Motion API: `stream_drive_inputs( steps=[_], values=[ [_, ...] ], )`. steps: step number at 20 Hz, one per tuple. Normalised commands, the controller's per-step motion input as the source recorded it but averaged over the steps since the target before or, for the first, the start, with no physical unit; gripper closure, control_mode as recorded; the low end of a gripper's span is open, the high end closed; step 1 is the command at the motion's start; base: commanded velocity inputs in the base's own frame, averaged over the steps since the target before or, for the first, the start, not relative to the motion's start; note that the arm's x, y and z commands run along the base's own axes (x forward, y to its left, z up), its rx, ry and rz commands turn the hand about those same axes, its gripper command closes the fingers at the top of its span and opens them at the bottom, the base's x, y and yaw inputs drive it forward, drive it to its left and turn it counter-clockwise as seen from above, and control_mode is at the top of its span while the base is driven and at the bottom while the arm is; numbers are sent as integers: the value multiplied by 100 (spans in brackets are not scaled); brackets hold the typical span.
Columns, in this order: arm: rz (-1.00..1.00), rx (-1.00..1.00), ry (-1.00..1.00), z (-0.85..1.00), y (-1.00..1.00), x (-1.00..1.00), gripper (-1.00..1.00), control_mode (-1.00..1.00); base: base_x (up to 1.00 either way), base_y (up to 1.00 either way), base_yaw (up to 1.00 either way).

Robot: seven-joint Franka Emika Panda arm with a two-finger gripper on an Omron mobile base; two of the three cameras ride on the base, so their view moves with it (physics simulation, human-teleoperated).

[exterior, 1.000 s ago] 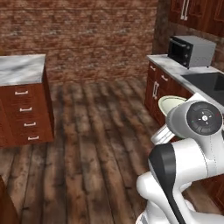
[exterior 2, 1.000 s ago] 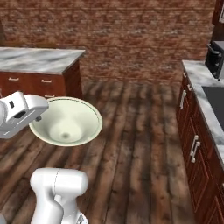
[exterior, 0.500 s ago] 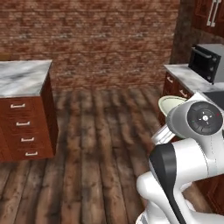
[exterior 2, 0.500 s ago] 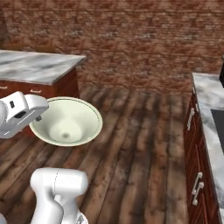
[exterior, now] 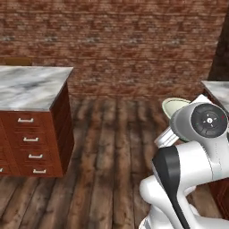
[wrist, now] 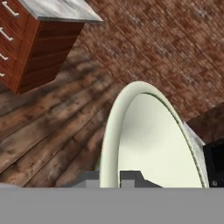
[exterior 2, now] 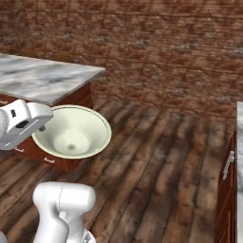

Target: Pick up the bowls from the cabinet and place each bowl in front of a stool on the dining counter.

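The gripper (wrist: 119,177) is clamping the near rim of one bowl (exterior 2: 72,131), with its jaws drawn together on the thin ceramic edge. In the hand view the rim is rising between the two finger tips, and the bowl is extending away from the hand as a narrow ellipse. In the right base view the bowl is hanging beside the white wrist, tilted, with its cavity facing the camera and its far edge unsupported. In the left base view only a sliver of the rim is showing behind the arm's joint.

Risk 1: the grip is acting on one edge only. Judged from this, the weight of the bowl is levering against the fingers, so a sharp turn or stop of the base could be rotating or slipping the bowl out of the jaws. Nothing is lying beneath it except the wooden plank floor (exterior 2: 156,166), so a drop is likely ending in breakage.

Risk 2: a marble-topped unit with drawers (exterior: 31,138) is standing near the bowl on the left, and the brick wall (exterior: 134,44) is running behind it. A wide arm swing toward the unit could be striking the bowl's free edge against the slab corner.

Risk 3: only the tops of stool backs are appearing in these views, so the placement spot is not yet confirmable.
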Motion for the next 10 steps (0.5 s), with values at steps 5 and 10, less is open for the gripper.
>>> stream_drive_inputs(
  steps=[5,10],
  values=[
    [0,0,0,0,0,0,100,100,100,-55,44],
    [0,0,0,0,0,0,100,100,100,-67,44]
  ],
)
